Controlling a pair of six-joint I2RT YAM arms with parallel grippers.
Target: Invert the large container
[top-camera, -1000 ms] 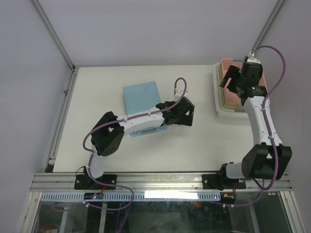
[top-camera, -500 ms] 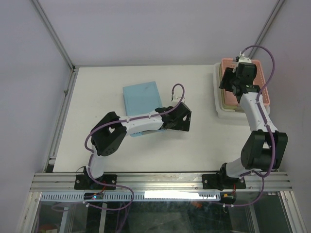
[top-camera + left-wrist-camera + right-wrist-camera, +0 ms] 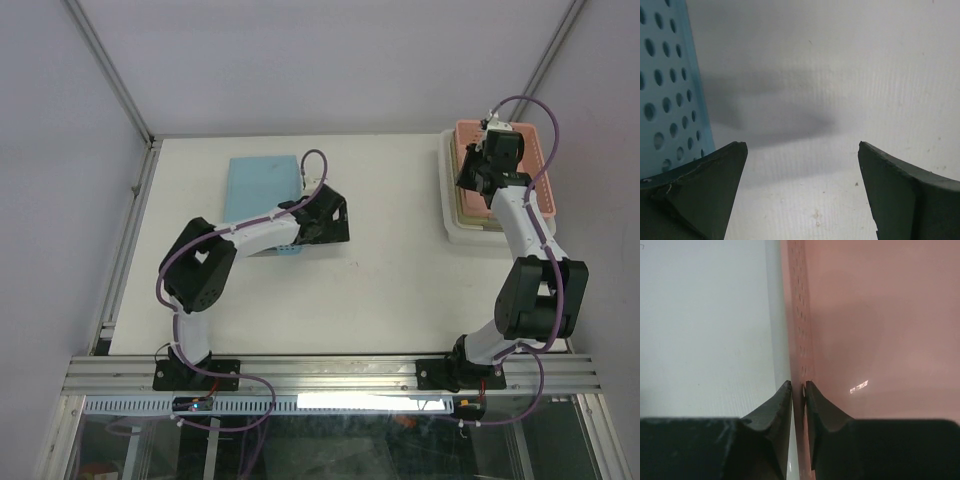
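My right arm covers most of the pink container (image 3: 467, 135), so from above I see only strips of it along its far and right sides and its near left part. It sits at the far right corner of the table (image 3: 400, 280), on top of a stack. Below it a pale cream layer (image 3: 475, 218) shows as a thin band. Below that is a white tray (image 3: 447, 215) with only its rim and near edge in sight. I cannot tell how deep either lower layer is.

My right gripper (image 3: 487, 165) is clamped on the pink container's perforated side wall. In my wrist view the right gripper (image 3: 799, 387) has only that thin wall between its tips. The pink container (image 3: 855, 315) runs off the frame beyond it, its far end cut away.

My left gripper (image 3: 325, 218) is at the right side of the blue container (image 3: 262, 185), toward the far left of the table, and my forearm hides the box's near edge. In close view the left gripper (image 3: 802, 150) has its fingers wide apart over bare tabletop. The blue container (image 3: 665, 75) shows only a holed wall beside one finger; I cannot tell if they touch.

Counted: two arms, two grippers, one pink container, one blue, one cream layer, one white tray
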